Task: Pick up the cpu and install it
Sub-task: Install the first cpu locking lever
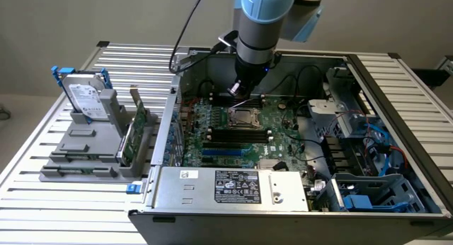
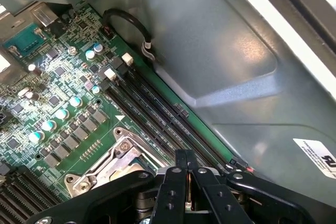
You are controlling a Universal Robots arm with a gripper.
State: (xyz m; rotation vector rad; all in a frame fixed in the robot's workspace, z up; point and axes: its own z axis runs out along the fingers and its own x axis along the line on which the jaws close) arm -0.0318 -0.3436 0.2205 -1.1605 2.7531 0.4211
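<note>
1. Your gripper point(image 1: 236, 91) hangs just at 12 o'clock from the socket point(image 1: 244, 117) in the exterior view
2. You see its fingers point(image 2: 170, 192) shut on nothing above the motherboard point(image 2: 63, 103)

Black claw point(image 2: 187, 179), beneath it a green motherboard point(image 2: 63, 93) dotted with teal-topped capacitors point(image 2: 48, 125), a silver socket frame point(image 2: 113, 163), beside it a grey-blue case wall point(image 2: 220, 51).

Grey/blue arm point(image 1: 255, 35), blk claw point(image 2: 187, 157) w/ screws point(image 2: 202, 171).
</note>
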